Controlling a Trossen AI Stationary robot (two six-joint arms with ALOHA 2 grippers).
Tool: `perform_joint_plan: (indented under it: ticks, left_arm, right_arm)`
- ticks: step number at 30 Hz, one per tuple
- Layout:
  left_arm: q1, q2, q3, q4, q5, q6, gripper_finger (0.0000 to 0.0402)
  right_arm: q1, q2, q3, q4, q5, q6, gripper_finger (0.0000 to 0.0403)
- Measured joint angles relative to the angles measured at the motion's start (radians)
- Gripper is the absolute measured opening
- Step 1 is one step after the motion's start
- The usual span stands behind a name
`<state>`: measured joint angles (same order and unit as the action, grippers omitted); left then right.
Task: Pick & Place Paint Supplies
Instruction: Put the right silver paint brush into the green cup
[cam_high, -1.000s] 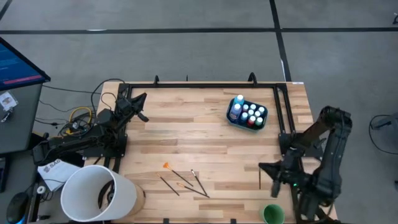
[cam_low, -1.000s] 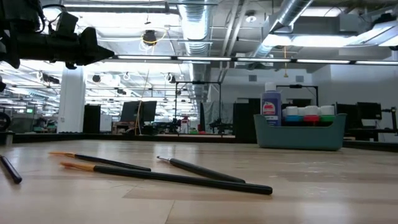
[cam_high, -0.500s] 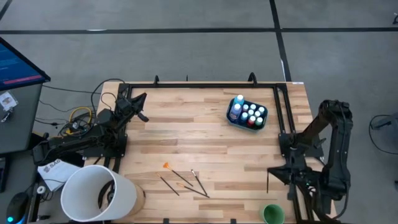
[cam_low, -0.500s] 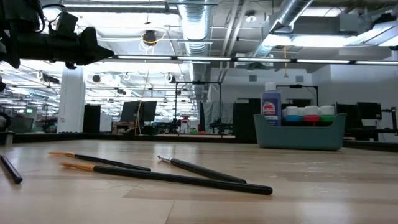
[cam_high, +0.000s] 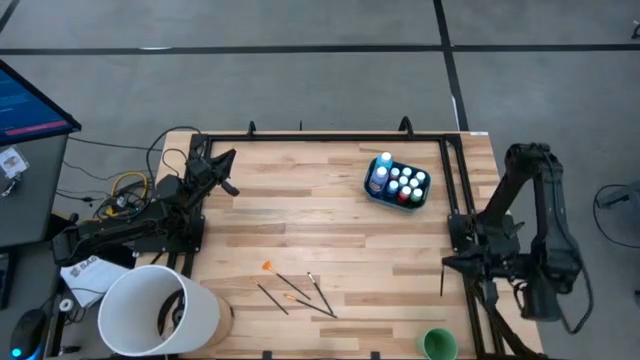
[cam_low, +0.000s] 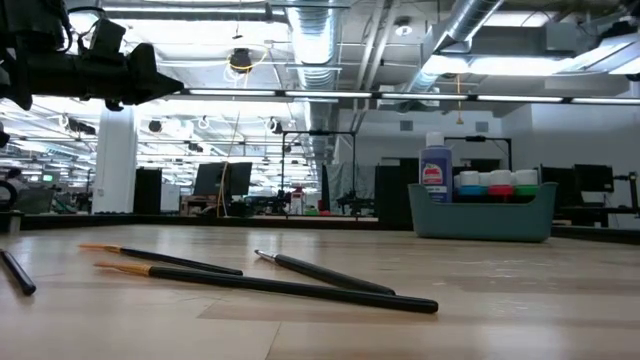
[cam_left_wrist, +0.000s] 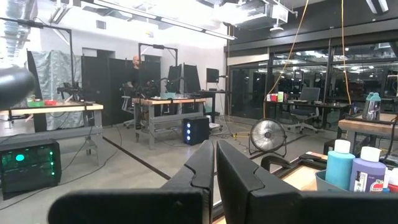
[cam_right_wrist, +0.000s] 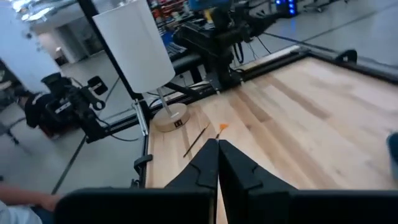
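I see the table (cam_high: 330, 200) from above in soft, even light, with only faint shadows. Down low, bright ceiling lamps glare white, and the near brushes (cam_low: 290, 285) look sharp while the room behind is hazy. Past my left fingers (cam_left_wrist: 239, 180) the room is bright up high. Past my right fingers (cam_right_wrist: 214, 163) everything is smeared with blur, and the white lampshade (cam_right_wrist: 134, 43) glows.

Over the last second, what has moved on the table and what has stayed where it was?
Only the right arm moved: its pincer, holding a thin dark stick that looks like a brush, swung from near the green cup toward the table's right edge and away from the front edge. The left pincer stayed parked at the back left. The loose brushes and the tub of paint bottles did not shift.
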<state>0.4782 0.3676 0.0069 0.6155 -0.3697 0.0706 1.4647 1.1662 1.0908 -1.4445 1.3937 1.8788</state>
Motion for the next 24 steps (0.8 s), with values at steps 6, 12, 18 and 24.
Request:
perform_joint_plan:
  ticks: [6, 12, 18, 24]
  left_arm:
    - [0.0, 0.0, 0.0, 0.0, 0.0, 0.0, 0.0008]
    - [0.0, 0.0, 0.0, 0.0, 0.0, 0.0, 0.0008]
    - [0.0, 0.0, 0.0, 0.0, 0.0, 0.0, 0.0008]
    - [0.0, 0.0, 0.0, 0.0, 0.0, 0.0, 0.0008]
  right_arm:
    - [0.048, -0.116, 0.0, 0.033, 0.003, -0.235, 0.0]
    - [0.129, -0.154, 0.0, 0.14, 0.022, -0.441, 0.0]
    - [0.192, -0.089, 0.0, 0.317, 0.022, -0.628, 0.0]
    - [0.224, -0.004, 0.0, 0.399, 0.022, -0.675, 0.0]
